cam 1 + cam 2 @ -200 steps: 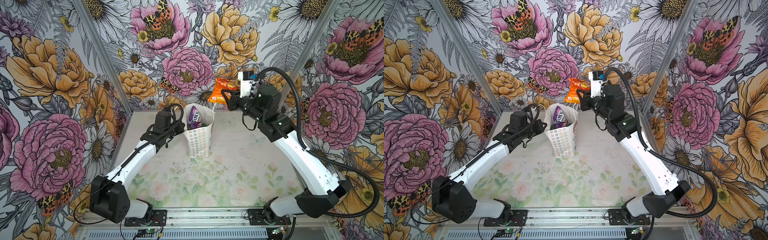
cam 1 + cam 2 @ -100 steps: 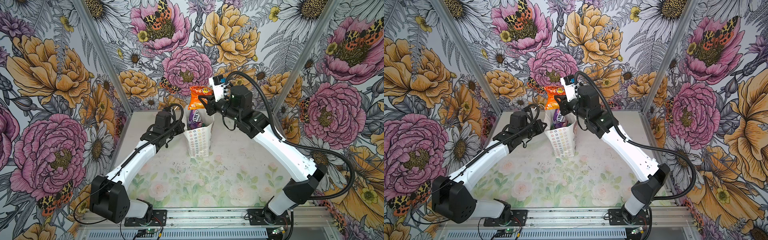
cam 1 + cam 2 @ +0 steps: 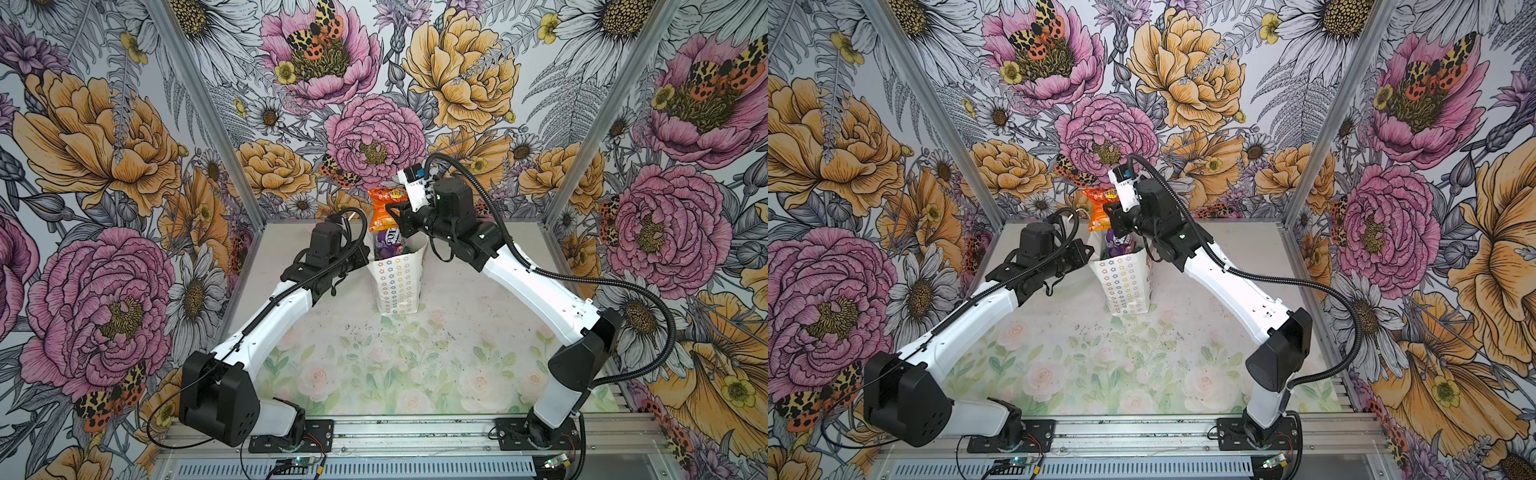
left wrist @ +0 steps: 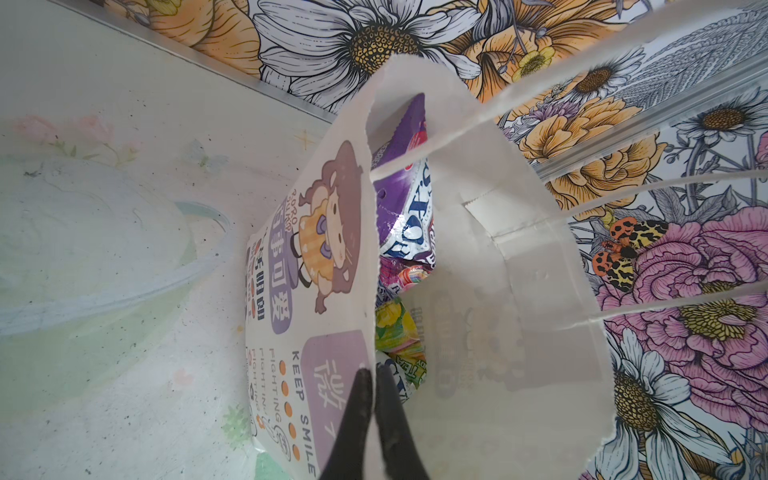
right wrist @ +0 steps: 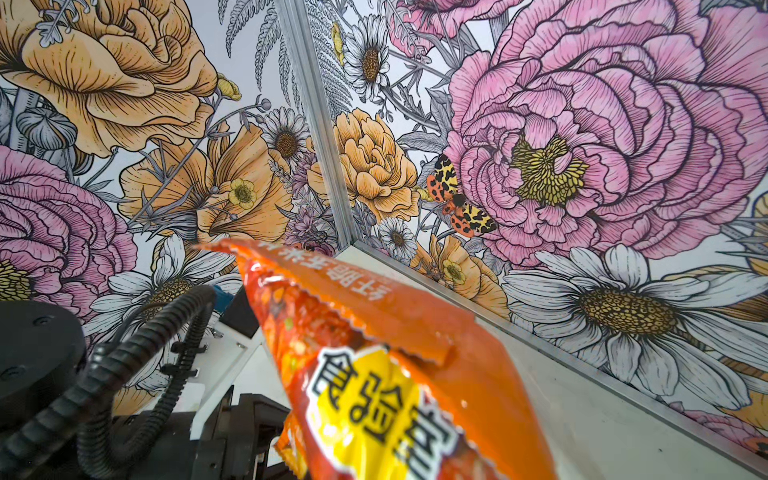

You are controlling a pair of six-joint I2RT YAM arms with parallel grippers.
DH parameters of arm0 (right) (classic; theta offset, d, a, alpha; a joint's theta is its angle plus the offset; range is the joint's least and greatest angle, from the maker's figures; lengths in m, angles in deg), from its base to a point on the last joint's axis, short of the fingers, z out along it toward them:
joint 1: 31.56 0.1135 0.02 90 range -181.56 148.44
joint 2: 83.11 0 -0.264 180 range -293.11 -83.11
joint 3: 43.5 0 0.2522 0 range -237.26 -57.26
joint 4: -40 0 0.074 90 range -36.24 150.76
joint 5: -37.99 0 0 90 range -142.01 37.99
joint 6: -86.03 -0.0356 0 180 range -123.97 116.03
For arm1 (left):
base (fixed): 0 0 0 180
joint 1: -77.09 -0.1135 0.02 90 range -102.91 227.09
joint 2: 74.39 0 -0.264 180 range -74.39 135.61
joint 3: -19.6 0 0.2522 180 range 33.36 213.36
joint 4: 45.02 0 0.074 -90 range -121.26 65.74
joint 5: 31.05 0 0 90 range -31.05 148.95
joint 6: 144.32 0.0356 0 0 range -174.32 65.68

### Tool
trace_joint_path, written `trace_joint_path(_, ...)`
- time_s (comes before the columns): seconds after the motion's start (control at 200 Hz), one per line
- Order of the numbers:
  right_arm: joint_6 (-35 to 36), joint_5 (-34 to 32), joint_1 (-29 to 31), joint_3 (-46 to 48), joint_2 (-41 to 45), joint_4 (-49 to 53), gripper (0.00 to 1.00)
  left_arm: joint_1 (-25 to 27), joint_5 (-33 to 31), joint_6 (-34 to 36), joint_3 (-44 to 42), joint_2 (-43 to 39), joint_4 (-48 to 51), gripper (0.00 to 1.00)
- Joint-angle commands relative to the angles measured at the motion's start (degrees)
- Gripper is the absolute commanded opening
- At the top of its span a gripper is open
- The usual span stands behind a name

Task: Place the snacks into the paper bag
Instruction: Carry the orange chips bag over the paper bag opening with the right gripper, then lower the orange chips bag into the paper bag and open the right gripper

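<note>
One orange chip packet (image 3: 381, 208): pinched in the right hand (image 3: 393, 207), hanging just above the mouth of the paper bag (image 3: 400, 286), not yet inside.
Change: a second ago the right hand holds this packet well off to the right of the bag, by the back wall. It has swung in and is now over the opening, toward the far rim. Bag and left hand have not moved.
Meaning: the carry looks done. What is left, judging by this, is to lower and let go. The packet may catch on the rim or on the packet already standing inside.
Right hand: clamped on the packet's edge. In the right wrist view the packet (image 5: 395, 395) fills the lower part and the fingers are hidden.
Left hand (image 4: 372, 376): fingers together on the bag wall with the cartoon girl print, at the rim, holding the mouth open.
Paper bag: upright on the worktop (image 3: 374, 365), mid-back.
Already inside: purple packet (image 4: 405, 199) standing tall, yellow-green packet (image 4: 392, 328) below it, teal packet (image 4: 411, 374) by the left hand.
Writing, bag: "KEEP SMILE", "FIGHTING", Chinese characters on purple panels.
Writing, purple packet: "FOX'S".
Writing, orange packet: Chinese characters, black on a yellow panel, pale row along the seal.
Worktop: no loose snack shows in both top views.
</note>
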Motion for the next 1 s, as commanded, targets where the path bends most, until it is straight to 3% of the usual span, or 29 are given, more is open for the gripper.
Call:
trace_joint_path(0.0, 1.4, -0.2, -0.5, -0.6, -1.1, -1.3, 0.00, -0.1, -1.3, 0.5, 0.4, -1.9, -1.2, 0.00)
trace_joint_path(0.996, -1.3, 1.0, -2.6, 3.2, -6.7, 3.9, 0.00, -0.1, -1.5, 0.3, 0.6, -1.8, -1.2, 0.00)
